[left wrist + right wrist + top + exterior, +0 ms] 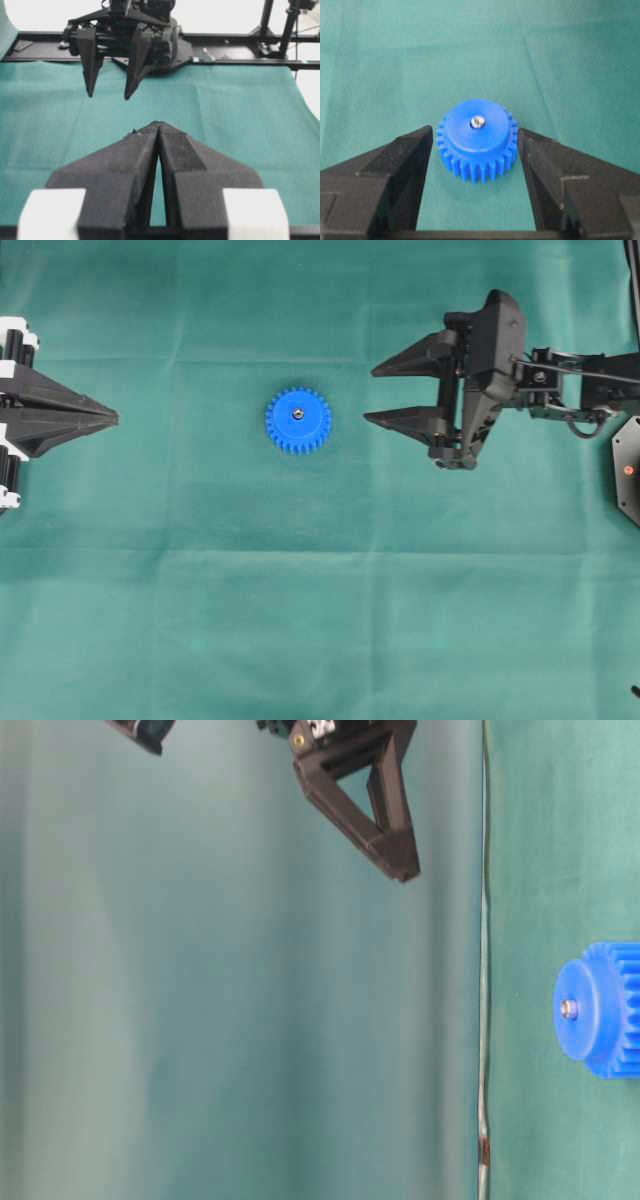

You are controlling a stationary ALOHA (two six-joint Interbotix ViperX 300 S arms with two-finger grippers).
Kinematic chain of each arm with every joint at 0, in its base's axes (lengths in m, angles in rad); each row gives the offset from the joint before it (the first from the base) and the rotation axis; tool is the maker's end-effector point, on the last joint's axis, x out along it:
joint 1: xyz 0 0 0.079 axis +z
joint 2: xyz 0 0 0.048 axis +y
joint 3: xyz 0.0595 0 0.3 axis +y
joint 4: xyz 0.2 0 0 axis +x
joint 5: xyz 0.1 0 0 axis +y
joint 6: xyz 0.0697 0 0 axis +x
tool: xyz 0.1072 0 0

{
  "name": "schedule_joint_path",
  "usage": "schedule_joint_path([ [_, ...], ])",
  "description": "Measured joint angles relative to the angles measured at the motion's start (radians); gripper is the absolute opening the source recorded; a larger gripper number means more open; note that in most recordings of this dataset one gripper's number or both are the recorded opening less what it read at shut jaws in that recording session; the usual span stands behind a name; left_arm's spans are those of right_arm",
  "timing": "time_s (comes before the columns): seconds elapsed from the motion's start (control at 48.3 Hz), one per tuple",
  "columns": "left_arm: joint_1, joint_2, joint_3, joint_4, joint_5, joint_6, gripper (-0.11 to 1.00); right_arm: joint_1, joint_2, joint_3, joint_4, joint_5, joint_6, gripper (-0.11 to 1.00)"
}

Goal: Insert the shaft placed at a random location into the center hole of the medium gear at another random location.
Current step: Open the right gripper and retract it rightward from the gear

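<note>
- The bright blue toothed plastic gear [298, 421] lies flat on the green cloth-covered table [320, 620], between the 2 arms.
- The tiny silvery metal shaft [478, 121] sits in the gear's center hole.
- The right tool [370, 395] is spread wide, holding nothing, beside the gear and apart from it.
- The left tool [115, 419] is clenched, empty, well apart from the gear.

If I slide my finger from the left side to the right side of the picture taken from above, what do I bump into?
Left gripper, shut → green cloth → blue medium gear with the shaft in its center hole → more cloth → right gripper, open.
</note>
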Motion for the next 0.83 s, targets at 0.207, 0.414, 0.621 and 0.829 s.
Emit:
schedule_joint_path([
  [0.207,0.000,0.000,-0.002,0.000,0.000,0.000,0.00,-0.002,-0.029,0.021,0.000,0.000,0.000,0.69],
  [0.414,0.000,0.000,-0.002,0.000,0.000,0.000,0.00,0.000,-0.031,0.023,-0.002,0.011,0.000,0.69],
  [0.621,0.000,0.002,-0.002,0.000,0.000,0.000,0.00,0.000,-0.032,0.023,-0.002,0.021,0.000,0.69],
  [0.829,0.000,0.000,-0.002,0.000,-0.002,0.000,0.00,-0.002,-0.032,0.023,0.000,0.023,0.000,0.69],
])
